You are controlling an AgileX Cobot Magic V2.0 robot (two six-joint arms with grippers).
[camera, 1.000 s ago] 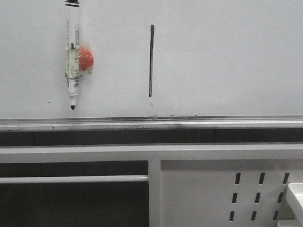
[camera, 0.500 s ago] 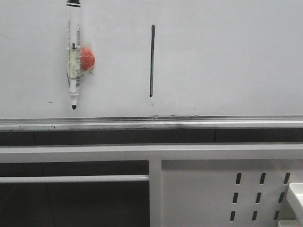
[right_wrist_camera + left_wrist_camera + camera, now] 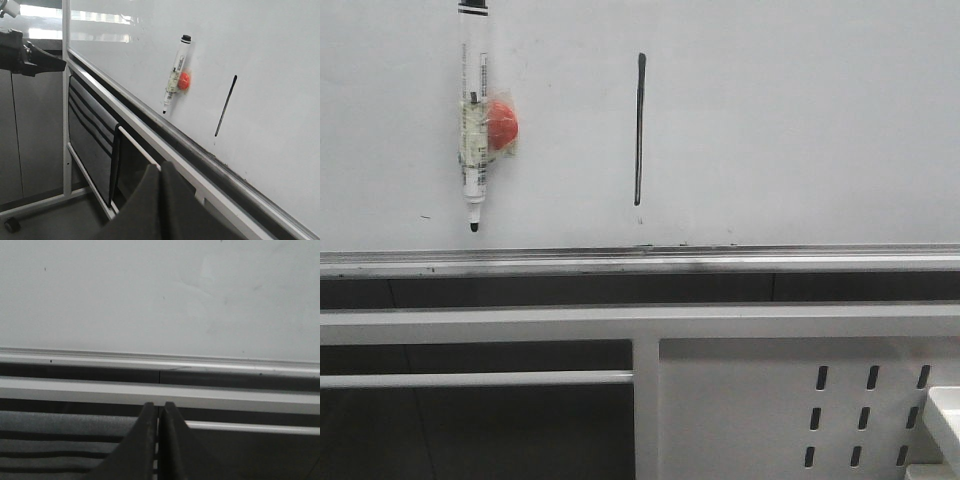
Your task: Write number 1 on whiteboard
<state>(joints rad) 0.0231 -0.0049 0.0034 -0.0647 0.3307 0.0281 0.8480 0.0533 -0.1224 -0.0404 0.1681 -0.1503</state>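
Note:
The whiteboard fills the upper front view, with its silver tray rail along the lower edge. The number 1 is a thin dark vertical stroke on it, also in the right wrist view. A marker pen hangs tip down on the board by a red magnet, left of the stroke; it also shows in the right wrist view. My left gripper is shut and empty, below the rail. My right gripper is shut and empty, off the board. Neither gripper shows in the front view.
A white frame bar runs under the rail, above a white perforated metal panel at the lower right. A white object sits at the right edge. The other arm shows dark in the right wrist view.
The front view shifts very slightly; the marker, the stroke and the board stay where they were.

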